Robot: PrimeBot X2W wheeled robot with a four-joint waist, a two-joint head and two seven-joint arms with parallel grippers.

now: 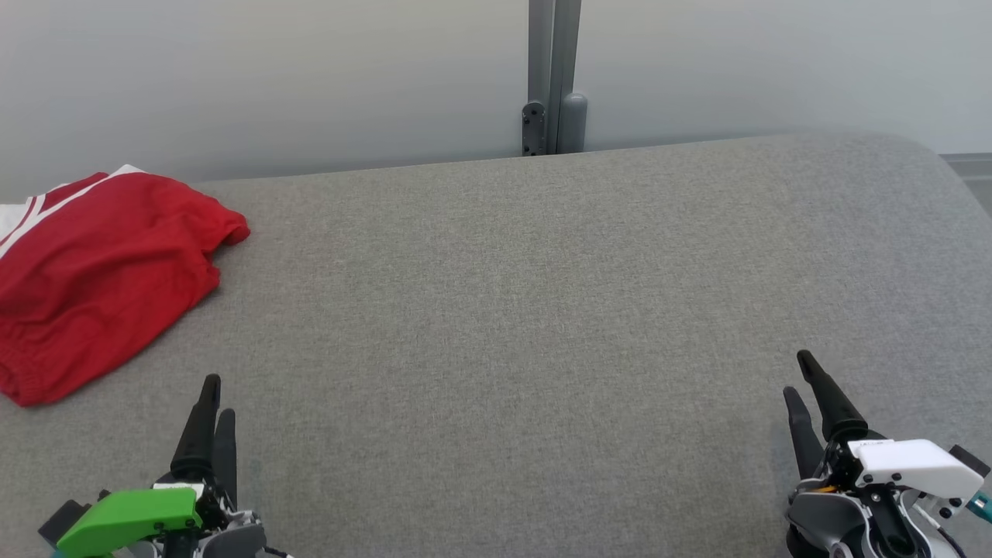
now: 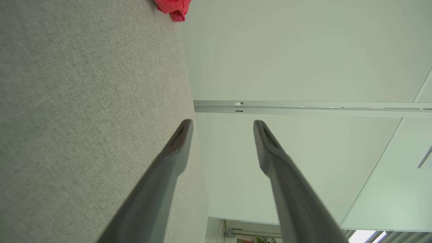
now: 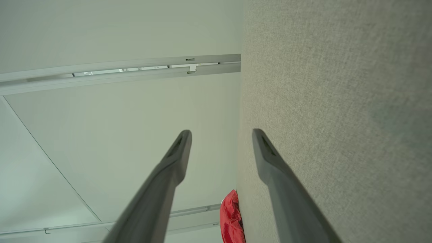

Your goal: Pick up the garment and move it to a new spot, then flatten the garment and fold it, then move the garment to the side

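Note:
The garment [image 1: 101, 271] is a red pair of shorts with white side stripes, lying folded at the far left of the grey table [image 1: 542, 310]. A corner of the garment [image 2: 172, 7] peeks in at the top of the left wrist view, and the garment [image 3: 231, 219] shows low in the right wrist view. My left gripper [image 1: 215, 397] hovers at the lower left, just in front of the garment, open and empty. My right gripper [image 1: 800, 376] sits at the lower right, far from the garment, open and empty too. Both pairs of fingers stand apart in the wrist views.
A pale wall runs behind the table, with a grey metal post [image 1: 553, 77] at its middle. The table's far right corner [image 1: 922, 155] is rounded. Grey fabric stretches between the two grippers.

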